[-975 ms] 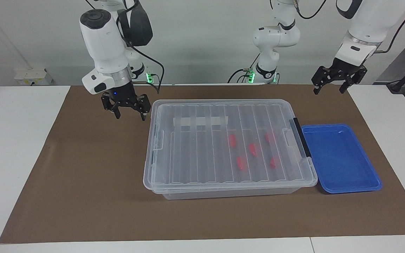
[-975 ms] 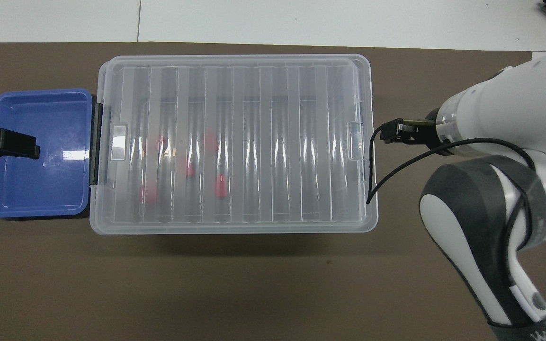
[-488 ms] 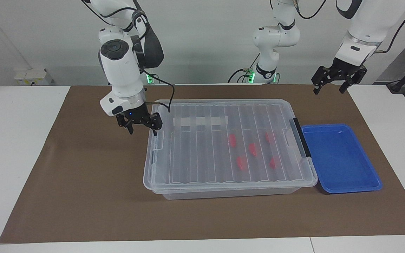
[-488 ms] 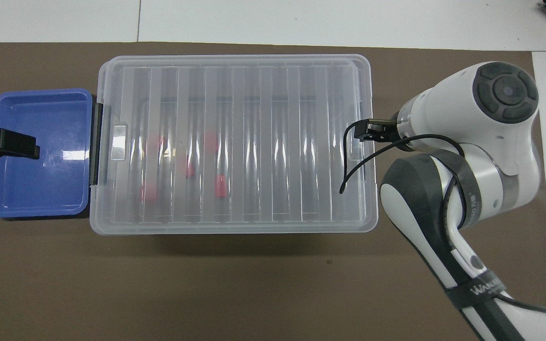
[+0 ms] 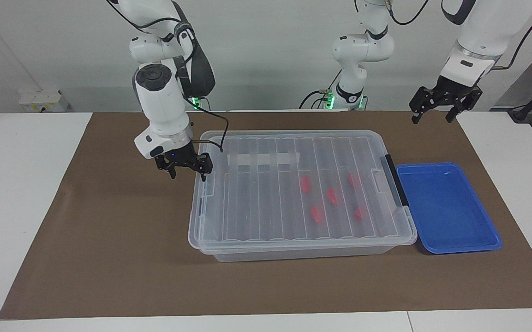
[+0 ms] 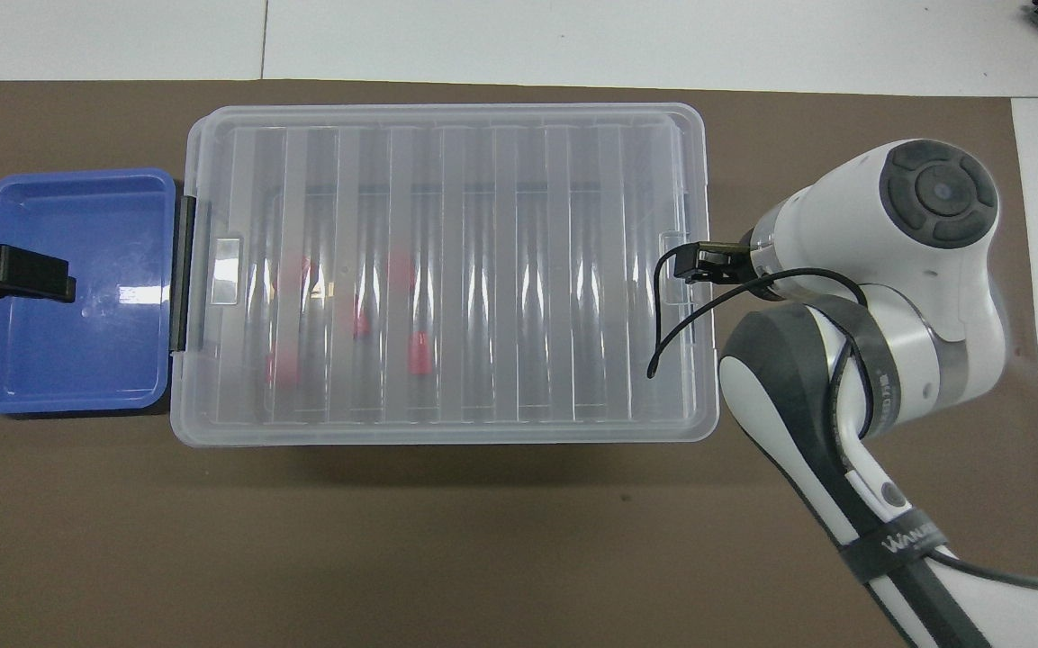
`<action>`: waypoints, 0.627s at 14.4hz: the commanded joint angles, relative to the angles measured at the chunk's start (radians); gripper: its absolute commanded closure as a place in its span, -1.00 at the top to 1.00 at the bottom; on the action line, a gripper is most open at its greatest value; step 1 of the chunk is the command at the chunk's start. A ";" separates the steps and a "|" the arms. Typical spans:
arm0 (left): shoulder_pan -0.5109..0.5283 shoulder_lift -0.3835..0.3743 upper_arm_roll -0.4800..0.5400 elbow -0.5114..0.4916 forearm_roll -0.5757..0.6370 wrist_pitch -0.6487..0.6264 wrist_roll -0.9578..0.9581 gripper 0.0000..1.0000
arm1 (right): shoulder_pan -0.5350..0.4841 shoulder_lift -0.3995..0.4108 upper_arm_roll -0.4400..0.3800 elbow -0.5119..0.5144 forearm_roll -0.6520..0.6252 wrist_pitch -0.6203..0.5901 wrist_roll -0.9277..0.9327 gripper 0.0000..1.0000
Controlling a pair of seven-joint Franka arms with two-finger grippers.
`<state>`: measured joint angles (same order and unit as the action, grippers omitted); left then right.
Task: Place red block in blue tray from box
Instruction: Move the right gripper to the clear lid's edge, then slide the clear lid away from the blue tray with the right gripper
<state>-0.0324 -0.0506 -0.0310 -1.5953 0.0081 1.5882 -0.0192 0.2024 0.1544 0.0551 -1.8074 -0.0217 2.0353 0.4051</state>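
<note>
While the box [image 5: 300, 189] is lidded, blocks inside, blue tray [image 5: 445, 207] empty, the right claw [image 5: 187, 169], spread, hangs at its end; the left claw [image 5: 445, 105], spread, waits.

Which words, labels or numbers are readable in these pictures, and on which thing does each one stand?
"WANLE...": white letters on the black band of the right arm, cut off at its end, so only partly readable.
Box, blue tray, whitish strip: no text visible.
</note>
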 commanded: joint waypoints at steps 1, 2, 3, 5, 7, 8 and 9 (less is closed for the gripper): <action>0.003 -0.020 0.000 -0.025 0.001 0.003 -0.002 1.00 | -0.027 -0.027 0.002 -0.030 -0.007 0.006 -0.067 0.94; 0.005 -0.020 0.000 -0.025 0.003 0.003 -0.002 1.00 | -0.031 -0.027 0.000 -0.030 -0.007 0.008 -0.083 0.95; 0.005 -0.020 0.000 -0.026 0.001 0.003 -0.002 1.00 | -0.046 -0.027 0.000 -0.030 -0.009 0.006 -0.109 0.95; 0.003 -0.020 0.000 -0.025 0.001 0.003 -0.002 1.00 | -0.076 -0.026 0.000 -0.030 -0.009 0.006 -0.181 0.95; 0.003 -0.020 0.000 -0.025 0.001 0.003 -0.002 1.00 | -0.104 -0.026 0.002 -0.032 -0.011 0.005 -0.227 0.95; 0.005 -0.020 0.000 -0.025 0.001 0.003 -0.002 1.00 | -0.116 -0.026 0.002 -0.032 -0.009 0.003 -0.258 0.95; 0.005 -0.020 0.000 -0.025 0.001 0.003 -0.002 1.00 | -0.132 -0.026 0.002 -0.035 -0.009 0.002 -0.302 0.95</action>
<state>-0.0324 -0.0506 -0.0309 -1.5953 0.0081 1.5882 -0.0192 0.1019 0.1522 0.0512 -1.8100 -0.0224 2.0346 0.1753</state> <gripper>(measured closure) 0.000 0.022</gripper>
